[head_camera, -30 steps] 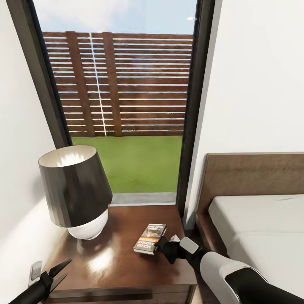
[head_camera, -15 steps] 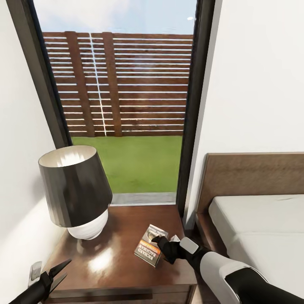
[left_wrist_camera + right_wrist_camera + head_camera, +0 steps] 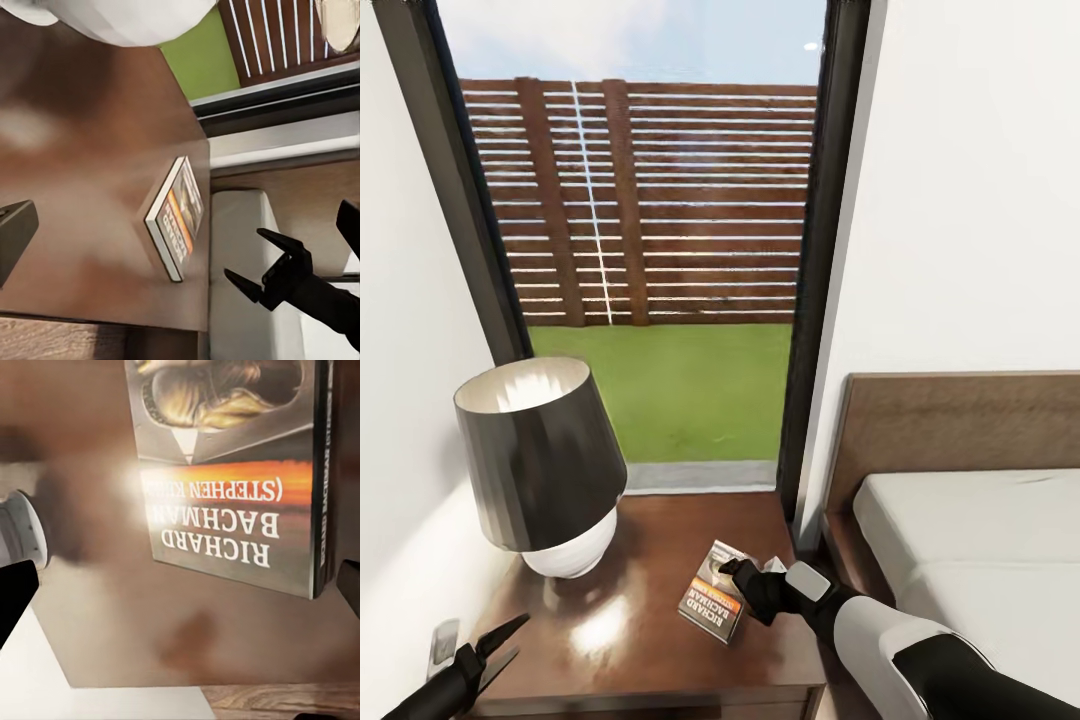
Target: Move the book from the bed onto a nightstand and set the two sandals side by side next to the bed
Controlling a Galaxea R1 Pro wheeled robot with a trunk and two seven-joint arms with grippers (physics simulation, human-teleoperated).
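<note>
While the book (image 3: 713, 592) lies flat on the nightstand (image 3: 650, 640) in the lower middle of the head view, cover up, the right gripper (image 3: 741, 588) sits at its right edge. Right fingers (image 3: 732, 572) are spread; left wrist view shows them apart and just off the book, over the gap toward the bed (image 3: 970, 540). Right wrist view: book cover sits between the two finger tips, orange band and white lettering legible, no pinch on it. Book lies near the nightstand's right front corner, well apart from the lamp (image 3: 545, 465) at left. Left gripper (image 3: 500, 645), lower left of the head view, has its fingers spread, holding nothing.
</note>
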